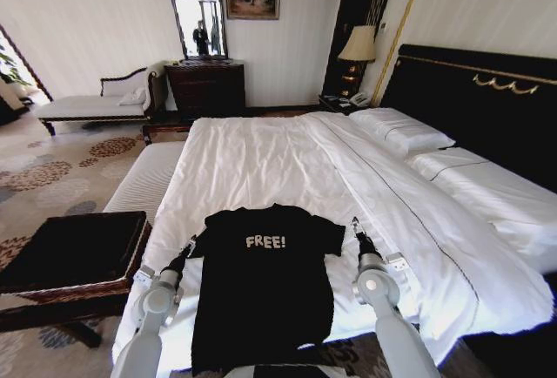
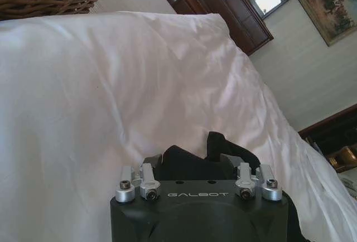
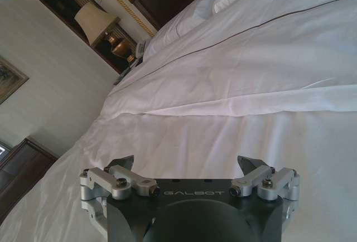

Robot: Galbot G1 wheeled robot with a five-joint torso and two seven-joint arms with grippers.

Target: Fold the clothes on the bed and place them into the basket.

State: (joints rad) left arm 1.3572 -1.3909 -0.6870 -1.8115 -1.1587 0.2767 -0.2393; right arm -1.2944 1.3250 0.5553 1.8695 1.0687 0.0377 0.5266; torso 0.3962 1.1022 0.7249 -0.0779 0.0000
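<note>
Basket [image 1: 74, 252] sits off the bed's [image 1: 261, 160] left side, just past the mattress edge, black lining up. Left gripper [image 1: 189, 247] is at the T-shirt's [image 1: 261, 282] left sleeve, fingers closing on black fabric bunched betw. them in the left wrist view [image 2: 198, 161]. Shirt lies flat, "FREE!" up, on the bed's near end. Right gripper [image 1: 357, 232] just beside the right sleeve, fingers spread wide, nothing held, white sheet under it [image 3: 188, 167].
</note>
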